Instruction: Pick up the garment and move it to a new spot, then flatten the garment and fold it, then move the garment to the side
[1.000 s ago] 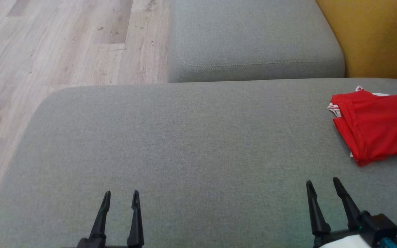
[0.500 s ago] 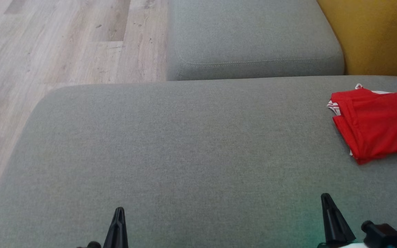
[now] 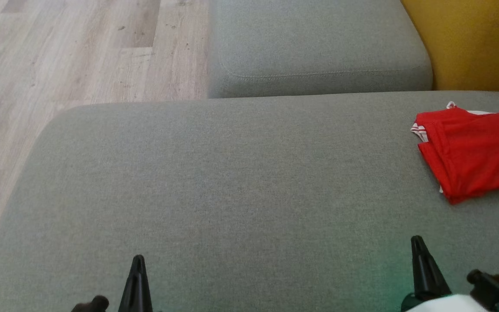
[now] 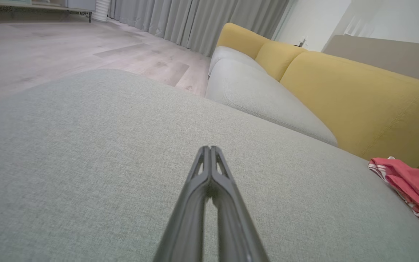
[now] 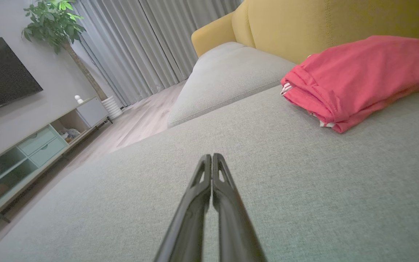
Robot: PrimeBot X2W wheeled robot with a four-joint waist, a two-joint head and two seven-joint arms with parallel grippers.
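Observation:
The garment [image 3: 474, 149] is red with white-striped trim, folded into a compact bundle at the far right of the grey sofa cushion [image 3: 232, 186]; it also appears as the garment [image 5: 358, 78] and the garment [image 4: 409, 185]. My left gripper [image 3: 137, 260] sits low at the cushion's near edge, shut with nothing in it, its tips meeting in the left wrist view at my left gripper [image 4: 209, 148]. At the lower right my right gripper [image 3: 417, 240] is likewise shut and empty, the tips together as my right gripper [image 5: 212, 156], well short of the garment.
A second grey seat cushion [image 3: 319, 47] lies beyond, with a yellow backrest [image 3: 470, 43] at the right. Wooden floor [image 3: 59, 65] runs along the left. The right wrist view takes in a TV stand [image 5: 31, 145], a plant [image 5: 53, 22] and curtains [image 5: 140, 47].
Both grippers went from open to shut and drew back toward the bottom edge. The head view shifted slightly; the garment stayed put.

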